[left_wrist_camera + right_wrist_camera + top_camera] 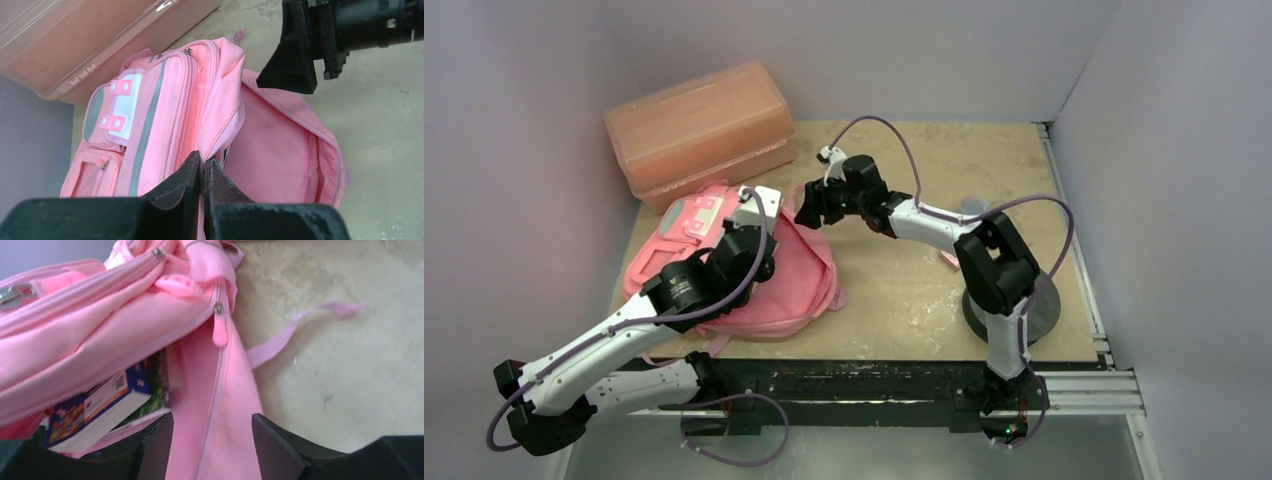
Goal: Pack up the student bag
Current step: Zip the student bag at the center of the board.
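While the left arm is reaching in from the near edge of the table (924, 290), the left gripper (202, 170) is pinching fully closed on the student bag (799, 280). Its two fingers are pressing together on the pink fabric beside the zip of the main opening. The bag is lying on the left half of the table. Its front pockets and grey strips are facing left, and its main compartment is gaping open toward the right.

Inside that opening, a thick book with a blue and white cover (95, 410) is showing, with a darker green one (159, 377) lying against it. A pink zip pull (219, 332) is hanging at the end of the zip, and a loose pink strap (310, 320) is trailing over the bare table beside the bag.

Just past the left gripper, the right gripper (212, 422) is hovering at the far side of the opening. Its jaws are standing well apart, with the open flap's fabric lying in the gap between them. Whether the fingers are touching that fabric cannot be told.

Farthest back, an orange translucent plastic box (699, 125) is sitting in the far left corner, just beyond the bag's far end.
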{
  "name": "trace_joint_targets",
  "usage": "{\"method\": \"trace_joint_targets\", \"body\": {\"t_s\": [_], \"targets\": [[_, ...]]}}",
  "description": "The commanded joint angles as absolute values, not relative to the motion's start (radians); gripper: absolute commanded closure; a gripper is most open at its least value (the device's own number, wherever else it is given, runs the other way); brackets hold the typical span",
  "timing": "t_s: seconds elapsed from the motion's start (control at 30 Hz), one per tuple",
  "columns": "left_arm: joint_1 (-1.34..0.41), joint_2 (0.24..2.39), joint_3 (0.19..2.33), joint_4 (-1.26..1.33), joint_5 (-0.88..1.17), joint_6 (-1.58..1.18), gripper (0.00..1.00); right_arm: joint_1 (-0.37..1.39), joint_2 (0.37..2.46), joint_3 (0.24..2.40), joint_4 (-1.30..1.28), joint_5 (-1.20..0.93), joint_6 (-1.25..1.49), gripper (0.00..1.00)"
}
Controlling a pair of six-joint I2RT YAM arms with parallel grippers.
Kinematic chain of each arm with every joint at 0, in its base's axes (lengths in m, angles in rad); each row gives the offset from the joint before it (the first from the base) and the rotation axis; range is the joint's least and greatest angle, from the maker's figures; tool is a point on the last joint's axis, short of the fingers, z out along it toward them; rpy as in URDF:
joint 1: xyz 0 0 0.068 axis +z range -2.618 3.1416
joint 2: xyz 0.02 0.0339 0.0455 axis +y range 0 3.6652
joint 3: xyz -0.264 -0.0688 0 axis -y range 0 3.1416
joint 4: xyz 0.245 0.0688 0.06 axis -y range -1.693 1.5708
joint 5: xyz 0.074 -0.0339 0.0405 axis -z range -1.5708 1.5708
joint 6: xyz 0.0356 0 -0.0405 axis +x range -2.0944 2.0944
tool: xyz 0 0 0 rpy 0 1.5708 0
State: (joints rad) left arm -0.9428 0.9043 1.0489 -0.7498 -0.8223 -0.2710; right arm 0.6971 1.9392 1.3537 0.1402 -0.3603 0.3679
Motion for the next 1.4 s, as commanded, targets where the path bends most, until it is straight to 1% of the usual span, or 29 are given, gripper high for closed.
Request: {"method": "trace_joint_targets", "body": {"t_s": [0.0, 0.23, 0.33, 0.53, 0.63, 0.73, 0.87, 0.97, 1.23, 1.37], "targets": [[-0.94, 0.876, 1.063, -0.702, -0.867, -0.26, 1.0, 0.677, 2.025, 1.511, 0.21, -0.472, 0.171, 0.38], [-0.94, 0.859, 1.048, -0.693, -0.867, -0.257, 1.0, 0.678, 2.175, 1.708, 0.186, -0.523, -0.031, 0.43], [-0.941, 0.844, 1.042, -0.686, -0.862, -0.259, 1.0, 0.677, 2.238, 1.793, 0.144, -0.563, -0.057, 0.45], [-0.94, 0.836, 1.04, -0.674, -0.853, -0.252, 1.0, 0.682, 2.291, 1.868, 0.132, -0.639, -0.062, 0.5], [-0.94, 0.84, 1.045, -0.677, -0.839, -0.254, 1.0, 0.689, 2.31, 1.899, 0.12, -0.65, -0.063, 0.5], [-0.941, 0.838, 1.042, -0.677, -0.837, -0.258, 1.0, 0.695, 2.328, 1.924, 0.095, -0.642, -0.067, 0.48], [-0.94, 0.841, 1.046, -0.678, -0.829, -0.257, 1.0, 0.705, 2.351, 1.941, 0.081, -0.625, -0.071, 0.48], [-0.941, 0.839, 1.039, -0.672, -0.834, -0.258, 1.0, 0.709, 2.376, 1.979, 0.047, -0.599, -0.074, 0.51], [-0.941, 0.846, 1.04, -0.669, -0.839, -0.258, 1.0, 0.708, 2.418, 2.034, 0.003, -0.558, -0.081, 0.55], [-0.941, 0.85, 1.042, -0.671, -0.832, -0.258, 1.0, 0.708, 2.426, 2.048, -0.013, -0.546, -0.079, 0.67]]}}
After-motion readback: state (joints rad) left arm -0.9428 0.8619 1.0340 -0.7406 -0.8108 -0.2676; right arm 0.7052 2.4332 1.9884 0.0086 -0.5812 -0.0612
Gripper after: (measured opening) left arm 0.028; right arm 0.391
